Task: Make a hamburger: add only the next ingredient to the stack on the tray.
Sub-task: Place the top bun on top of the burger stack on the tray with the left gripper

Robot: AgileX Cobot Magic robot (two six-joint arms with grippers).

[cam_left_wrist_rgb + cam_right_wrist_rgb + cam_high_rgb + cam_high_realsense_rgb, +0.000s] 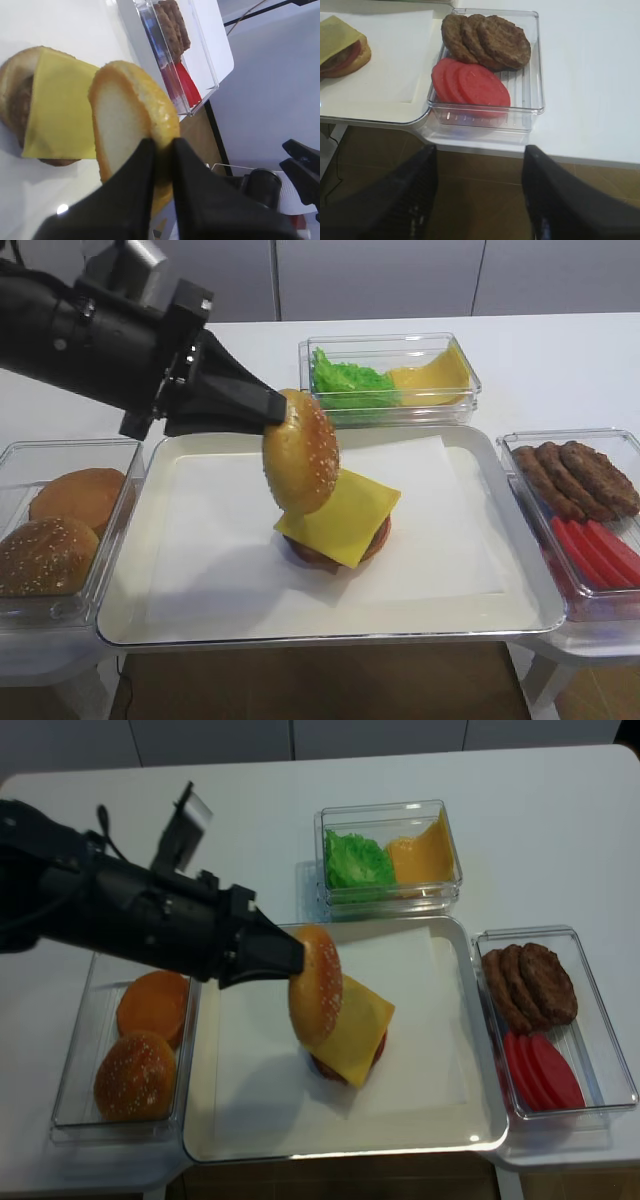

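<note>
While the left tool (161, 150) pinches the rim of the sesame bun top (301, 466) and holds it on edge, tilted, just above the cheese-topped stack (338, 523) on the tray (300, 625), the job is likely to level it first: roll the wrist until the pale cut face looks down, centre it over the cheese slice (352, 1028), lower until it touches, then release. Off to the side, the right tool (479, 192) hangs with its jaws apart, holding nothing, short of the bench (590, 80) edge.
</note>
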